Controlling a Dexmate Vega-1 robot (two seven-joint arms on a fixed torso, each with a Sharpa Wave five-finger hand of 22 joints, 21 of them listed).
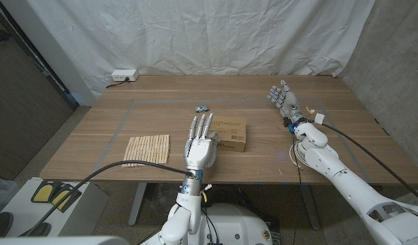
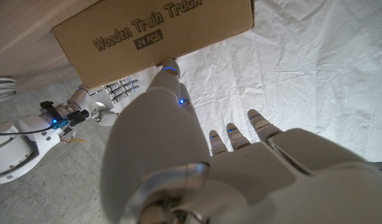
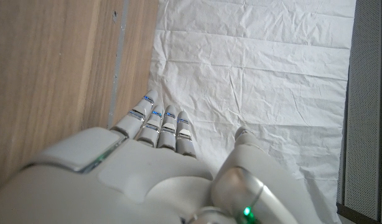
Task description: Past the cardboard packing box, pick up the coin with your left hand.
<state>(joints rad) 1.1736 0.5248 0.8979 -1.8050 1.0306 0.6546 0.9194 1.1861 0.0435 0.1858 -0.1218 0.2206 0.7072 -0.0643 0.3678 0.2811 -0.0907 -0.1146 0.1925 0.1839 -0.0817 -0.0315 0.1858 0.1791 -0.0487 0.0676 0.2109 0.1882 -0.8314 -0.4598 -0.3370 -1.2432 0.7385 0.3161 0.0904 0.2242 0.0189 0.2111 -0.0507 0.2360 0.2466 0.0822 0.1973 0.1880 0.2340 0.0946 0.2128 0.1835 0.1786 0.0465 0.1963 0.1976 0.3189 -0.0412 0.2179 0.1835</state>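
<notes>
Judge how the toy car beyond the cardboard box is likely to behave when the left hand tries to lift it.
The toy car looks small and stands on wheels on the smooth wooden table, so it will probably roll rather than lift if nudged. It seems rigid and light. The left hand, open beside the cardboard box, has broad fingertips, so pinching its sides looks fiddly.

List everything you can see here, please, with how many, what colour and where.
toy car: one, light blue, past the box's far side
cardboard box: one, brown, table middle
wooden slat mat: one, pale, the robot's left of the box
power strip: one, white, far left table corner
table: one, wooden, grey tape lines
backdrop sheet: one, white, behind table
left hand: one, grey, open beside the box
right hand: one, grey, open at far right
</notes>
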